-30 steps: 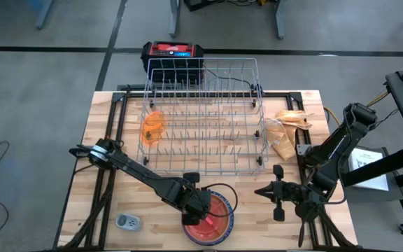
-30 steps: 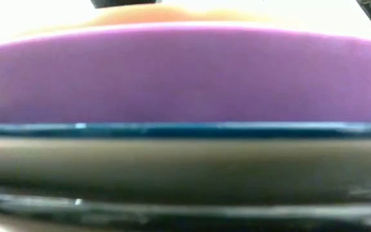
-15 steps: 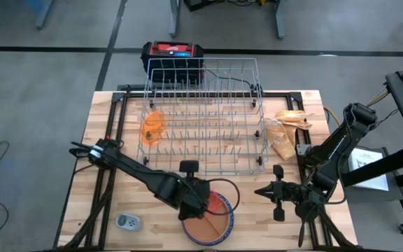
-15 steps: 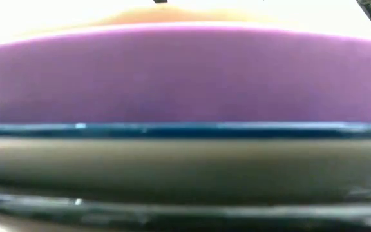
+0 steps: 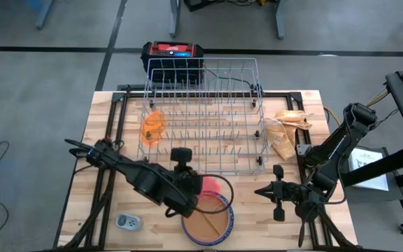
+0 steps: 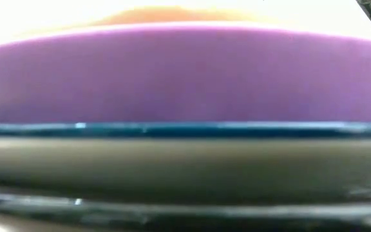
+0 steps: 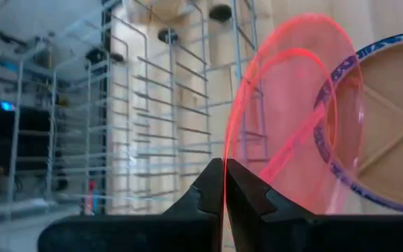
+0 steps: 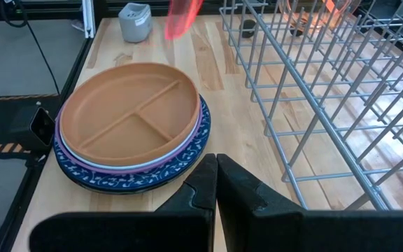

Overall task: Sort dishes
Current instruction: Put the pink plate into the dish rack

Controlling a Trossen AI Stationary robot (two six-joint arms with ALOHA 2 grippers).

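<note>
The pink plate [image 5: 210, 185] is hanging clear of the stack, pinched by its rim in the left gripper [image 5: 189, 184], whose jaws are clenching tight on the translucent edge. In the left wrist view the plate [image 7: 296, 112] is standing on edge, tilted, with the rack's wires showing through it. It is sitting just above the far side of the stack, between the stack and the rack's near edge.

The stack [image 5: 207, 222] is lying at the table's near edge, about midway along it. Its top dish is the brown divided plate [image 8: 137, 112], resting on a purple plate [image 6: 185, 71], with a blue speckled plate [image 8: 187, 159] lower down; the low view is showing only the stacked rims close up. An orange plate [image 5: 152, 128] is sitting inside the rack at its left end.

The wire rack [image 5: 205, 115] is taking up the table's middle and far part. The right gripper [image 5: 270, 190] is waiting near the table's near right side, to the right of the stack, jaws pressed together and grasping nothing. A small grey device [image 5: 127, 222] is lying near the near left corner. Crumpled brown wrapping [image 5: 287, 131] is lying toward the right edge, beside the rack. A red and black box [image 5: 173, 52] is standing on the floor beyond the far edge.
</note>
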